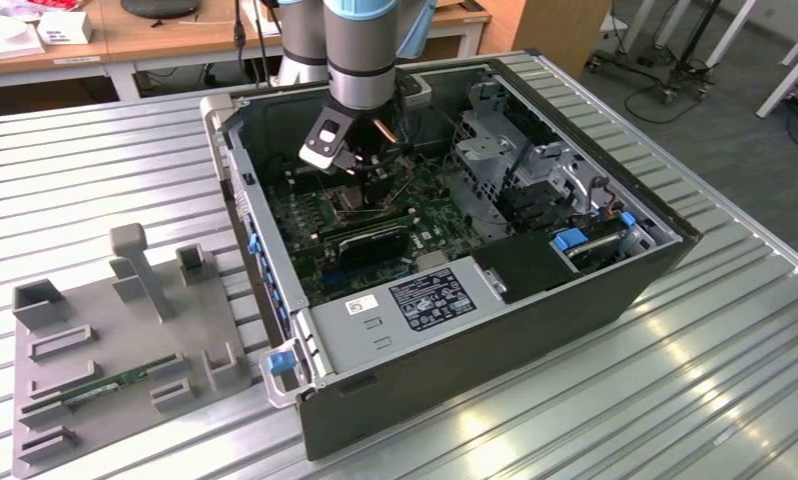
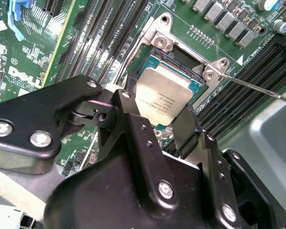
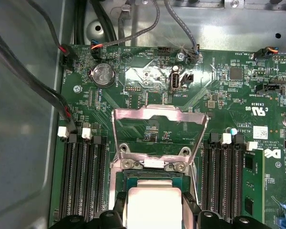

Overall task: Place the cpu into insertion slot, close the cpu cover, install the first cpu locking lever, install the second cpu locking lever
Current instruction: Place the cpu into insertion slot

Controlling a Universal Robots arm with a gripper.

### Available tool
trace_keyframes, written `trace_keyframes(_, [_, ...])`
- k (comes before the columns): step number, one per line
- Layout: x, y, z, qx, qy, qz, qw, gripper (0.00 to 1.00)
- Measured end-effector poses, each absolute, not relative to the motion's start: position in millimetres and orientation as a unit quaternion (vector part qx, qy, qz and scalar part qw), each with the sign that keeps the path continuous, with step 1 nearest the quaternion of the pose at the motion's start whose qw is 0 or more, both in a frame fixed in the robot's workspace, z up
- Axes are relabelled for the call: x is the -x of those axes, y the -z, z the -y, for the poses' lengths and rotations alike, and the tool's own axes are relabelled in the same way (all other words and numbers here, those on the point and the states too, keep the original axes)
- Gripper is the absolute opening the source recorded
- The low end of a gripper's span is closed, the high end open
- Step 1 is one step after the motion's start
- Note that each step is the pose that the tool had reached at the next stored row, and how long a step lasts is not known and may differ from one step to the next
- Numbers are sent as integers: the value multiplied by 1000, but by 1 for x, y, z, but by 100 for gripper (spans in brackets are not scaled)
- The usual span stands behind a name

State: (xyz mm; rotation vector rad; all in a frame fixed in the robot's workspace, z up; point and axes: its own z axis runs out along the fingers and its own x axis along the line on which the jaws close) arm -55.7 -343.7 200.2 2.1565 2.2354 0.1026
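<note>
Open computer case (image 1: 413, 400) lying on slatted metal bench (image 1: 679, 380); grey holder tray (image 1: 99, 335) at exterior view's left carries a green memory stick (image 1: 116, 384); coin battery (image 3: 103, 74) on circuit board (image 3: 148, 95).

The gripper (image 1: 356, 180) hangs low inside the open computer case (image 1: 533, 345) on the slatted table (image 1: 719, 400)

Exterior view looked down from high and far off at open case (image 1: 533, 300) on table (image 1: 92, 150), arm (image 1: 359, 50) inside it. Both wrist views rode close over board (image 3: 219, 95), facing down. Both shared cpu (image 2: 162, 98) and slot (image 2: 177, 55). Second wrist view looked past gripper (image 2: 157, 109).
</note>
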Motion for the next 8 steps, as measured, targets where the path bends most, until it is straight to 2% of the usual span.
trace_keyframes(8, [56,-197,344,-697,-33,-716,17,54])
